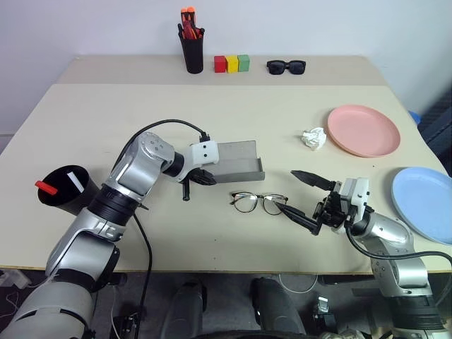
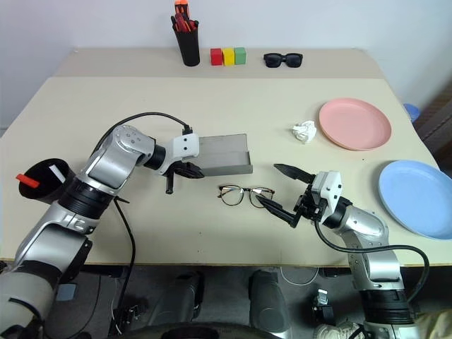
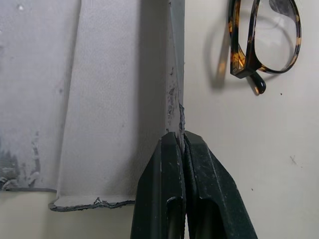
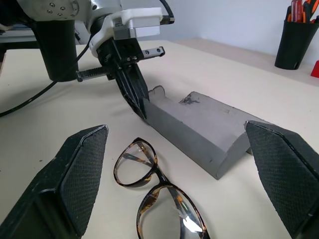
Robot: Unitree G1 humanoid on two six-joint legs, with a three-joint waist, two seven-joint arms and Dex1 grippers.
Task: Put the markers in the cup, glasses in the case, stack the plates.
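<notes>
The left gripper (image 1: 205,177) is pinched on the near left edge of the grey case (image 1: 239,161), its two black fingers pressed together over the thin wall, probably to steady the case or keep it open for loading. The case lies open mid-bench, hollow side up. Just in front of it, apart from it, the glasses (image 1: 258,202) rest on the bench (image 1: 106,120), lenses upright and arms folded.

The right gripper (image 1: 305,198) is spread wide and level, aimed at the right end of the glasses; its lower fingertip hovers above the frame, not touching it. It looks poised to close on them.

At far left the black cup (image 1: 65,191) already holds both markers (image 1: 60,185). To the right the pink plate (image 1: 364,131) and blue plate (image 1: 424,203) lie apart, not yet stacked, with a crumpled paper (image 1: 313,138) near the pink one.
</notes>
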